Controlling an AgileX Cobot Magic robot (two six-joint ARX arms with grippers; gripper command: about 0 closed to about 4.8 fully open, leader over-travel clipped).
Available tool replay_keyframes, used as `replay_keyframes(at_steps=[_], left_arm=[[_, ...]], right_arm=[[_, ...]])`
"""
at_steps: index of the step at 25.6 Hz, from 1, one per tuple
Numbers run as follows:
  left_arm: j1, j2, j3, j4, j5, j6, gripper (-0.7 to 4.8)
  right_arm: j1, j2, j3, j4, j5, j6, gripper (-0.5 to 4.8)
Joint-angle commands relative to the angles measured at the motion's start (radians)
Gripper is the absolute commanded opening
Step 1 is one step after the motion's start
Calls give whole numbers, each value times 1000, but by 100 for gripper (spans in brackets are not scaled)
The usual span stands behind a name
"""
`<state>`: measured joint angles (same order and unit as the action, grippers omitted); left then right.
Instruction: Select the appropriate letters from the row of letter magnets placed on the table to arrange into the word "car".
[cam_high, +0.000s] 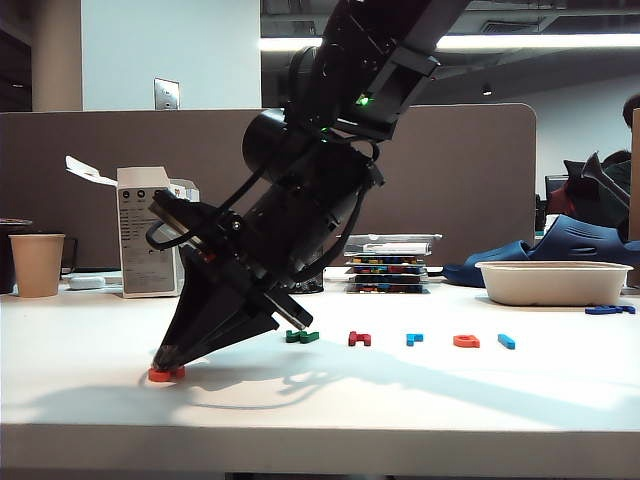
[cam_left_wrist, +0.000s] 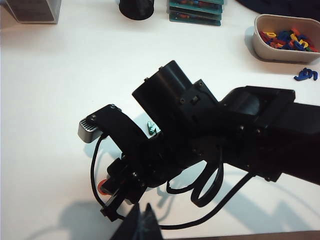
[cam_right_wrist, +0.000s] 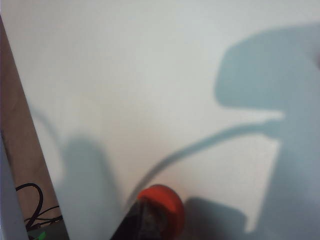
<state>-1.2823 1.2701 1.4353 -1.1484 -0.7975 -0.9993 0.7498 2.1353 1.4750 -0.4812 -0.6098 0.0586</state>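
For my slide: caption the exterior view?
Right gripper shut, its tips resting on an orange-red letter at the table front, apart from the row.

Office desk backed by a brown partition under ceiling strip lights.

A brown partition wall (cam_high: 470, 180) with a rounded corner runs behind the desk, and above it a pale wall (cam_high: 170, 50) carries a small switch plate (cam_high: 167, 94). To the right the ceiling is dark, crossed by a bright strip light (cam_high: 540, 42). Soft shadows fall across the white surface. In the right wrist view a strip of brownish floor (cam_right_wrist: 20, 150) shows past the desk's edge.
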Motion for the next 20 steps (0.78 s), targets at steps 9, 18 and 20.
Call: replay_keyframes(at_steps=[9,18,20], left_arm=[[0,-2,2,-2,-10,4,-5],[0,-2,2,-2,-10,4,-5],[0,-2,2,-2,-10,4,-5]], right_arm=[[-2,2,13,-137,51,-98,-6],[-2,2,116,-229,58,-119,-6],[-2,2,125,-232,58,-119,-6]])
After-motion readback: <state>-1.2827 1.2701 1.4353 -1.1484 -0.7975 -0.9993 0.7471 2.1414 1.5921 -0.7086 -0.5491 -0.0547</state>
